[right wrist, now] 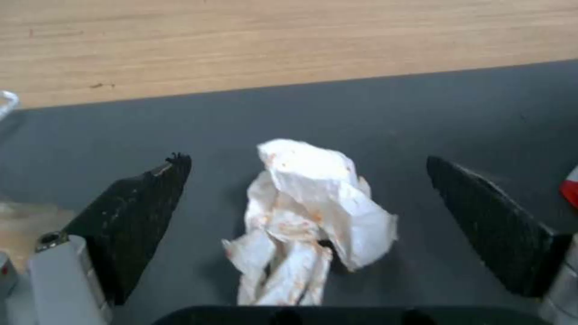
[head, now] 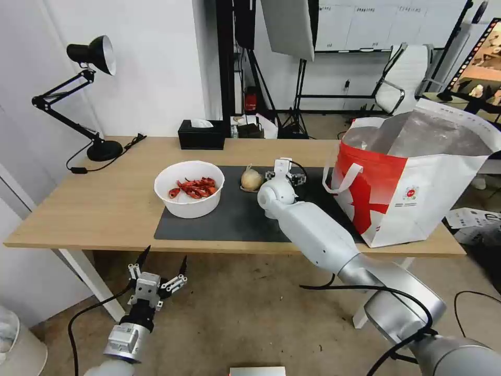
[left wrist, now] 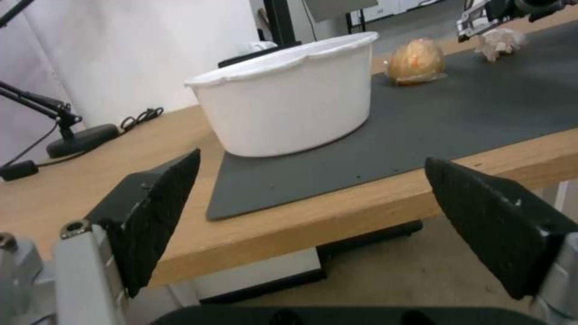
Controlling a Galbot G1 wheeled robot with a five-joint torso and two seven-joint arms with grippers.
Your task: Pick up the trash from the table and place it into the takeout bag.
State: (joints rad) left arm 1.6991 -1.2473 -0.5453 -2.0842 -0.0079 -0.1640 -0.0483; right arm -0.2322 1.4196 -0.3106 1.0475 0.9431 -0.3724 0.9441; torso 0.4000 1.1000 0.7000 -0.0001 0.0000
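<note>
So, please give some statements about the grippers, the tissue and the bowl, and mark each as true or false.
1. The right gripper is open around the crumpled tissue. True.
2. The left gripper holds the white bowl. False: it is open, below the table edge.
3. The bowl stands partly on the dark mat. True.
4. The tissue lies inside the takeout bag. False: it lies on the mat.
</note>
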